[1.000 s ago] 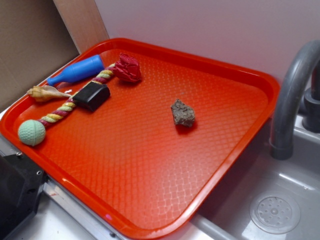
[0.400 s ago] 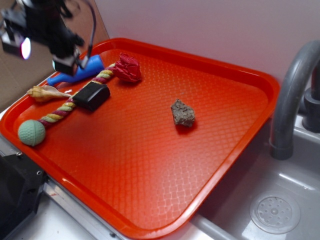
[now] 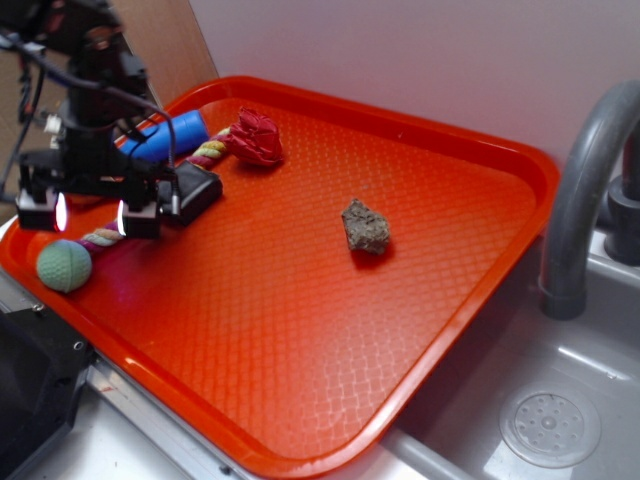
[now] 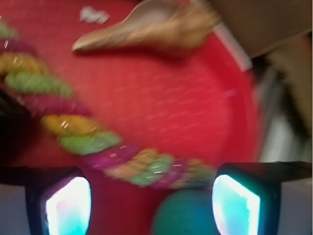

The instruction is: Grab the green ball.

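Mint-green ball (image 3: 63, 265), dimpled surface: lies on the orange tray (image 3: 300, 330) at its near-left corner, just below and slightly outside the gripper (image 3: 90, 213); untouched. In the wrist view the ball (image 4: 188, 215) shows at the bottom edge, between the two glowing fingers (image 4: 68, 204), nearer the right-hand one.

Gripper: black, fingers apart, nothing between them; hangs over the tray's left side.

Braided rope (image 3: 112, 230): yellow, green and magenta strands; runs from beside the ball, under the fingers, up to a red knot (image 3: 256, 136) beyond them.

Seashell (image 4: 151, 29): tan, ahead of the fingers in the wrist view; blurred.

Black block (image 3: 195, 190): just beside the fingers, inboard.

Blue bottle (image 3: 170, 135): behind the gripper, partly hidden.

Brown rock (image 3: 366, 226): well apart, mid-tray.
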